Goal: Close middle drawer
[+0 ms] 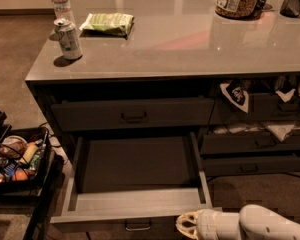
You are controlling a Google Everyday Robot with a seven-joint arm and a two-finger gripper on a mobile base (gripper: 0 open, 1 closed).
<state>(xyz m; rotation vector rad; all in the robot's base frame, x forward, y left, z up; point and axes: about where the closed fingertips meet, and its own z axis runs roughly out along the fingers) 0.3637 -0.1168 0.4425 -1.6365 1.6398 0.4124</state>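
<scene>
The white gripper (187, 225), now closed, sits by the open dark-grey middle drawer's (135, 203) right front corner, so pushing there might skew it.

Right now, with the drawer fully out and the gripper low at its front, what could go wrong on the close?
1. The gripper sits by the right end of the drawer front, away from the centre handle. An off-centre push may rack the drawer and jam it.
2. The gripper is low, near the front's bottom edge, so it could slip under instead of pushing.
</scene>
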